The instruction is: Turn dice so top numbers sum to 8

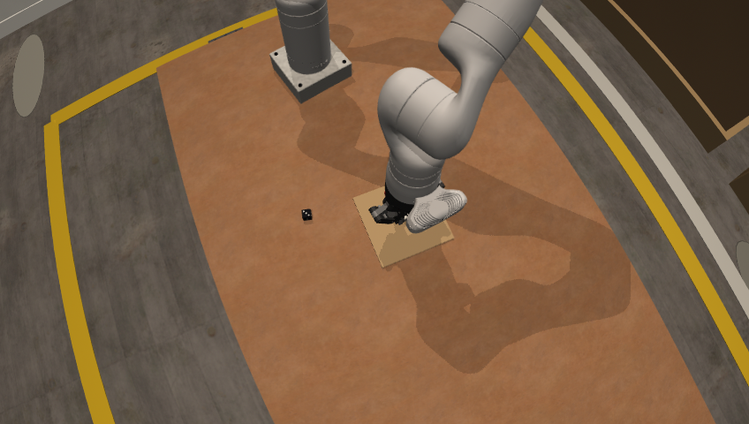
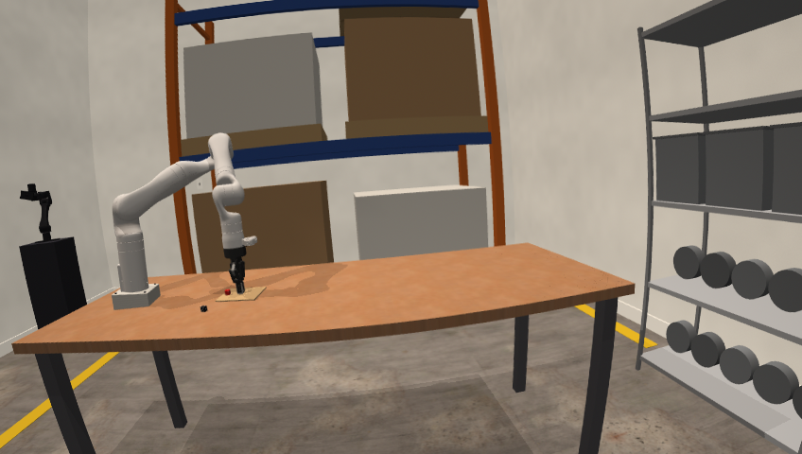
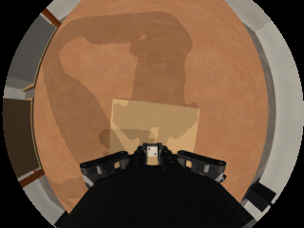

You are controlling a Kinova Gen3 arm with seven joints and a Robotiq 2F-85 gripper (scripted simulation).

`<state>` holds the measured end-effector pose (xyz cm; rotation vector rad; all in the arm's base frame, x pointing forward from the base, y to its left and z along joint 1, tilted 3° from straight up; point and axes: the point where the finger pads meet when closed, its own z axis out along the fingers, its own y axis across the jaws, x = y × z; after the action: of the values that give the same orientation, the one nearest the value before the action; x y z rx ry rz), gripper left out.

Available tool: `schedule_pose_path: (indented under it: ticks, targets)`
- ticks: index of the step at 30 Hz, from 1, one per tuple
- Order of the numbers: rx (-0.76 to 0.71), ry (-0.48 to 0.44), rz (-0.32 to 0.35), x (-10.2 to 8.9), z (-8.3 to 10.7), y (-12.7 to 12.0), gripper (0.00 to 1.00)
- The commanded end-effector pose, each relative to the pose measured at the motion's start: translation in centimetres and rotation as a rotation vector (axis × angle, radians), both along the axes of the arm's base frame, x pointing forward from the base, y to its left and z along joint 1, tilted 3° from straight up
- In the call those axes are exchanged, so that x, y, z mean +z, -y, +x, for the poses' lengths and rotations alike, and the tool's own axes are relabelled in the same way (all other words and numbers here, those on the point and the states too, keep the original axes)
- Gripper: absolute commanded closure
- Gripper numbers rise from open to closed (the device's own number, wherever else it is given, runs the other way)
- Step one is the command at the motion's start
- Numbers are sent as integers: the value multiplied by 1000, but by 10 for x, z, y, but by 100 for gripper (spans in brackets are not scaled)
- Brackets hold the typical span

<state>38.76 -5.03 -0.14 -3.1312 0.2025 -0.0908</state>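
A white die point(image 3: 152, 151) with dark pips sits between my fingertips in the wrist view. My gripper point(image 1: 400, 221) point(image 2: 240, 291) point(image 3: 152, 148) points down and is shut on it, low over the pale wooden mat point(image 1: 386, 254) point(image 2: 255, 293) point(image 3: 157, 116). I cannot tell whether the white die touches the mat. A red die point(image 2: 227, 291) is near the mat's left edge in the exterior view, beside my fingers; its number is unreadable and the arm hides it in the top view. A black die point(image 1: 306, 214) point(image 2: 203, 307) lies flat on the table, off the mat, with seemingly three white pips on top.
The brown table point(image 1: 315, 314) point(image 2: 422, 287) surrounds the mat. The robot's base point(image 1: 310, 79) point(image 2: 136, 296) stands behind the black die in the top view. The arm's shadow falls across the mat and table. Racks and shelves stand beyond the table.
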Motion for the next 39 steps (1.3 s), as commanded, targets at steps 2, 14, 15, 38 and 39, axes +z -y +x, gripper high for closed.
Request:
schedule_pose_path:
  ticks: [2, 14, 15, 38, 39]
  targets:
    - [0, 1, 0, 1, 0, 0, 89]
    - [0, 1, 0, 1, 0, 0, 89]
    - [0, 1, 0, 1, 0, 0, 89]
    - [0, 1, 0, 1, 0, 0, 69]
    - [0, 1, 0, 1, 0, 0, 69]
